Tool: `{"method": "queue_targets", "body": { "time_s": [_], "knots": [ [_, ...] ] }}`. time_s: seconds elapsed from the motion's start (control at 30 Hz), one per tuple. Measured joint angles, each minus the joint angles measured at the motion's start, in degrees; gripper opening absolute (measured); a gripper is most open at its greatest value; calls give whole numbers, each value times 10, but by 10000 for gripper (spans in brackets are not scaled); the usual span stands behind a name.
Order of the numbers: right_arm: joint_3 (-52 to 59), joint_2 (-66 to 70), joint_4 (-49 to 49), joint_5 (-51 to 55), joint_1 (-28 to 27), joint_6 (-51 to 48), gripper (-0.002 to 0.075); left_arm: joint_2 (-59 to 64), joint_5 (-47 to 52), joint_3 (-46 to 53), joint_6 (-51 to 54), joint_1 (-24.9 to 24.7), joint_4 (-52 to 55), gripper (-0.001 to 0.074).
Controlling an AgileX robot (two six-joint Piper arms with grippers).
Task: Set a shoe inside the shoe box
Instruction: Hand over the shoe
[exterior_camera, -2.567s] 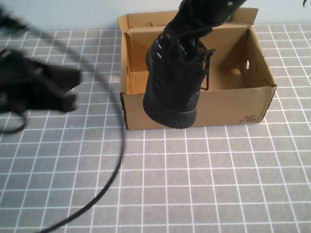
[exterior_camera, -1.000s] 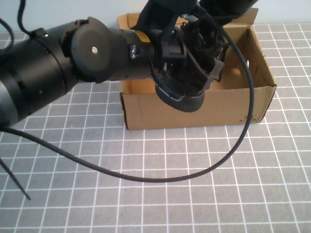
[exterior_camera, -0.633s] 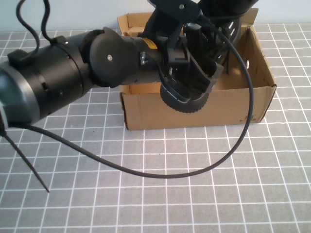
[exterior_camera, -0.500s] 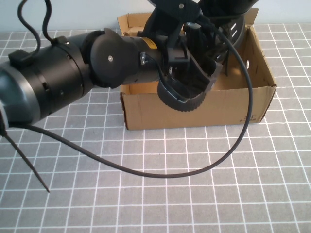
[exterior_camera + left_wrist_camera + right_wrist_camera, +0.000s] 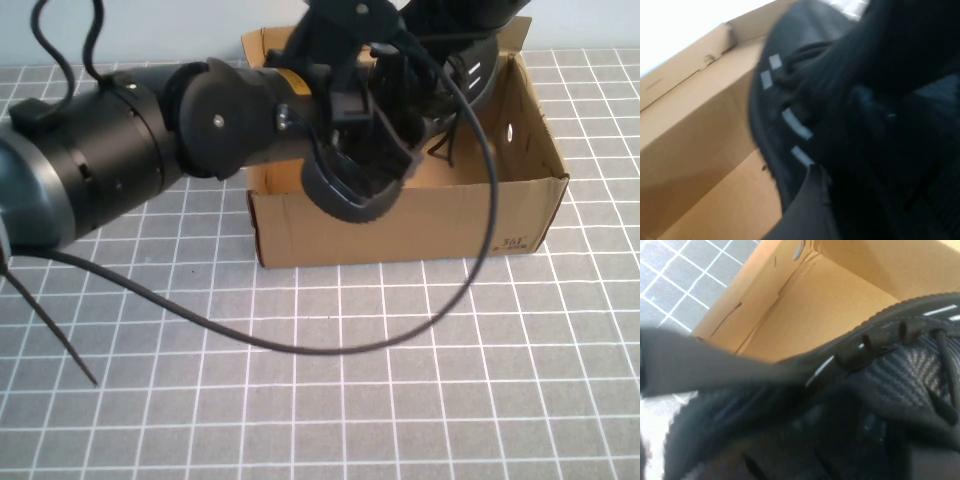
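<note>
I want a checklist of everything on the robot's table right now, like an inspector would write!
Surface: grey table with white grid lines.
Job's things: black knit sneaker with white side stripes held over the open brown cardboard shoe box, its toe hanging past the front wall.
Clutter: nothing seen.
Grippers: left gripper at the sneaker above the box; right gripper at the sneaker's upper end, above the box's far wall.
Cables: black cable looping over the table.
Surroundings: pale blue wall.
</note>
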Motion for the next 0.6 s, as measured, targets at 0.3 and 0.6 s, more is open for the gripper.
{"method": "queue_targets", "body": {
  "time_s": [0.3, 0.6],
  "knots": [
    [0, 3, 5, 1, -1, -8, -6, 23, 7, -1, -16, 11, 5, 615],
    [0, 6, 0, 1, -5, -17, -6, 39, -4, -3, -13, 11, 10, 588]
  ]
}}
